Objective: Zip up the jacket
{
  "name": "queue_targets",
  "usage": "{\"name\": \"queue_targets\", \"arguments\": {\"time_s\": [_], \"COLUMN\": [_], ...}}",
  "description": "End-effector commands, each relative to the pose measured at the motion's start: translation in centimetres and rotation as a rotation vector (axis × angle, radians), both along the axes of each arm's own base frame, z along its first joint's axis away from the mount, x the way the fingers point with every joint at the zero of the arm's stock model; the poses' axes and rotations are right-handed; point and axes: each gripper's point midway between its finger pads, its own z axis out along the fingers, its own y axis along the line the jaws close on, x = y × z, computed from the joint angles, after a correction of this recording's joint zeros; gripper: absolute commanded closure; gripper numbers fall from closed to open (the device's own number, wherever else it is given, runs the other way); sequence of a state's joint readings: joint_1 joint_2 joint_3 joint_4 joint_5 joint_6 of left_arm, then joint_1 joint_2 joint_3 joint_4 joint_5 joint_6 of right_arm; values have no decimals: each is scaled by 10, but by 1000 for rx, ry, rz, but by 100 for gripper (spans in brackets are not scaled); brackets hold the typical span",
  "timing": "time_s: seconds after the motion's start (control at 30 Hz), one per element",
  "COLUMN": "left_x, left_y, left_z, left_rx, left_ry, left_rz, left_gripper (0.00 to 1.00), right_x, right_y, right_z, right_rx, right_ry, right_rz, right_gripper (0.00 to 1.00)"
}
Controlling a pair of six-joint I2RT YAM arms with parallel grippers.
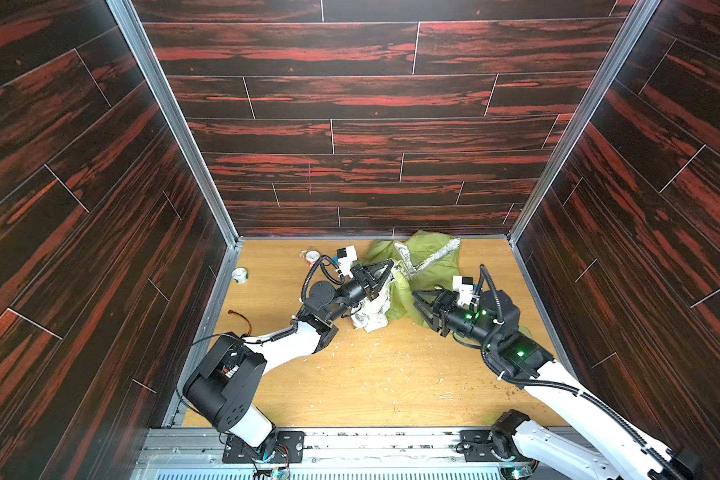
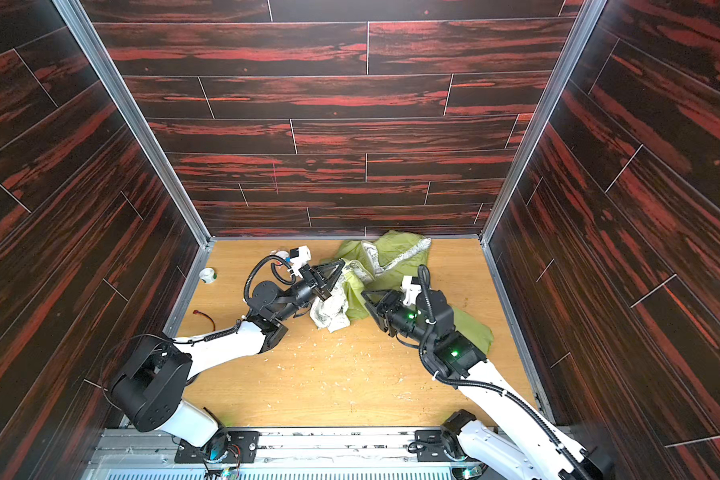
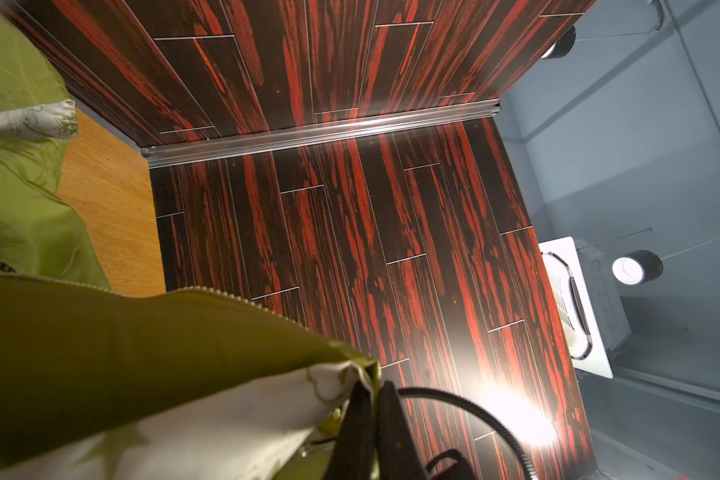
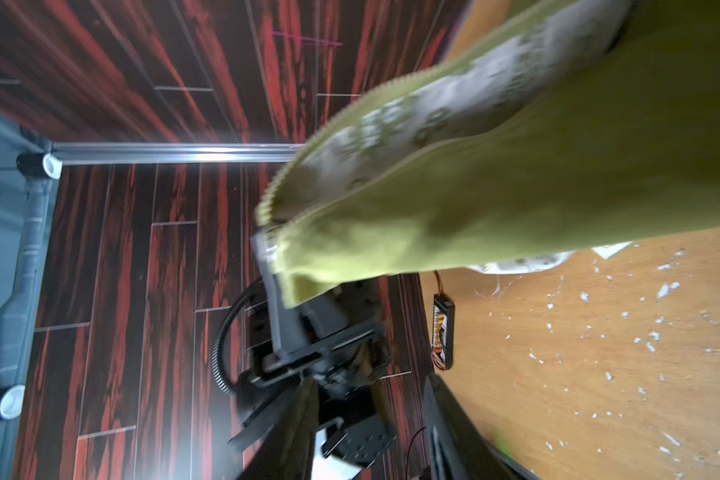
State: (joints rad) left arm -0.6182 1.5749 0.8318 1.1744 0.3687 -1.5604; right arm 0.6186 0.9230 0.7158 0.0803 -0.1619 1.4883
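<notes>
Our left claw (image 1: 391,266) pinches the jacket (image 1: 427,255) by its zipper edge (image 3: 225,293); our right claw (image 1: 418,309), part-open and empty, faces it nearby.

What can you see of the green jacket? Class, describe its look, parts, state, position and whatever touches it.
The jacket is thin, shiny olive-green fabric with a pale printed lining showing in places. It lies crumpled, its zipper open, on the wooden table, its far end by the back wall. A raised edge bearing zipper teeth is pinched by the left gripper, which is shut on it. The right gripper stands open close by.
</notes>
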Motion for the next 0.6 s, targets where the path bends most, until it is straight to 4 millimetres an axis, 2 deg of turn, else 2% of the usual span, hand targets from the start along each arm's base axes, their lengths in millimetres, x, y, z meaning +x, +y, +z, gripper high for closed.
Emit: {"name": "queue_targets", "arguments": {"time_s": [0.0, 0.13, 0.27, 0.4, 0.57], "left_x": [-17, -21, -22, -22, -21], "left_y": [8, 8, 8, 6, 3], "left_z": [25, 22, 21, 24, 30], "left_rx": [-40, -28, -21, -19, -36], "left_ry": [-59, -50, -44, -43, -39], "left_rz": [-23, -32, -39, -52, -66], "left_gripper": [100, 100, 100, 100, 100], "right_x": [8, 15, 15, 14, 21], "right_y": [5, 12, 9, 5, 10], "right_z": [28, 45, 60, 63, 56], "right_rx": [126, 173, 197, 146, 117], "right_ry": [-79, -156, -233, -251, -231], "right_rz": [-6, 7, -6, -15, 10], "right_gripper": [56, 56, 56, 52, 53]}}
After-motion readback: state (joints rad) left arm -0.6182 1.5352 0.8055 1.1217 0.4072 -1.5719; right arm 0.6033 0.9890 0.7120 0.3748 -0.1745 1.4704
